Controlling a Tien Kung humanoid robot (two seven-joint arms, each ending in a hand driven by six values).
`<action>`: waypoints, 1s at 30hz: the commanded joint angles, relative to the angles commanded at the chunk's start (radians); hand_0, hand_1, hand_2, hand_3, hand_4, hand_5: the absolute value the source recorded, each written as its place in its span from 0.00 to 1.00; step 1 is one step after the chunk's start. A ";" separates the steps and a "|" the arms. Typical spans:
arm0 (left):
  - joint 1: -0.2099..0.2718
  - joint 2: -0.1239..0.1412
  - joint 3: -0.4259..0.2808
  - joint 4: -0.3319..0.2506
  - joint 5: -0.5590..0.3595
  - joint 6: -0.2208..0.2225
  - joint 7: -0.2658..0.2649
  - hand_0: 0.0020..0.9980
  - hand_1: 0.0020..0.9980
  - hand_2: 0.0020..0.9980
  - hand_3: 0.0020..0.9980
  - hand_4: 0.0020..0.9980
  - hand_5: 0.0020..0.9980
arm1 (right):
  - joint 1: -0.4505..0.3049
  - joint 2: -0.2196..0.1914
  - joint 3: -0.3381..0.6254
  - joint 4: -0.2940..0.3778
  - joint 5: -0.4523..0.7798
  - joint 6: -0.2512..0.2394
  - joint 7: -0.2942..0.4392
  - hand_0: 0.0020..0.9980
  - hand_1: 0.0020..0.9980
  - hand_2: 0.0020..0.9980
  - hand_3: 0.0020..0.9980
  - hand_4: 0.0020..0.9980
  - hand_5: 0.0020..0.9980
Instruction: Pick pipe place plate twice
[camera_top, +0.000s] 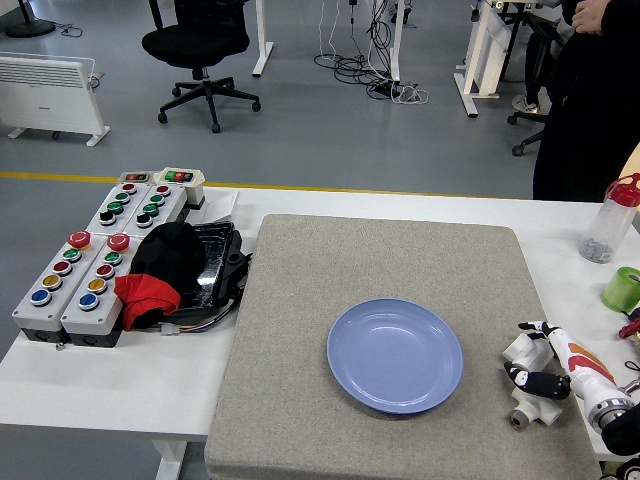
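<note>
Button boxes (95, 255): you see them far left of the plate, at the left end of the bench (90, 375), with red, green, yellow, blue and black buttons.
Black tray (215, 262): left of the plate, just beside the button boxes, with a black and red cloth (160, 272) heaped on it.
Mat (300, 300): the grey pad under the plate, covering the middle of the bench.
Plate (395, 355): blue, bare, lying flat on the mat a little right of its middle.
Pipe (530, 375): a white fitting just right of the plate, at the mat's right edge, resting on the mat.
Right hand (550, 365): you find it right of the plate, fingers open at the pipe from the side.
Bottle (610, 220): clear with a red cap, well to the right of the plate and farther back.
Green cup (623, 288): right of the plate, at the picture's edge, nearer than the bottle.
Person (585, 100): dark clothing, standing beyond the bench, up and right of the plate.
</note>
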 joint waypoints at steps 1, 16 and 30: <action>0.000 0.000 0.000 0.000 0.000 0.000 0.000 0.71 0.75 0.72 0.66 0.40 1.00 | 0.000 0.000 -0.001 -0.001 0.000 -0.003 0.000 0.47 0.55 0.61 0.73 0.60 0.26; -0.002 0.001 0.005 0.000 -0.008 0.000 -0.001 0.71 0.75 0.72 0.66 0.40 1.00 | 0.007 0.002 -0.005 0.002 0.036 -0.092 0.038 0.37 0.47 0.55 0.68 0.54 0.24; -0.008 0.001 0.008 0.000 -0.015 0.000 -0.003 0.71 0.75 0.72 0.66 0.40 1.00 | 0.020 -0.003 -0.053 0.072 0.113 -0.183 0.108 0.36 0.46 0.54 0.64 0.51 0.23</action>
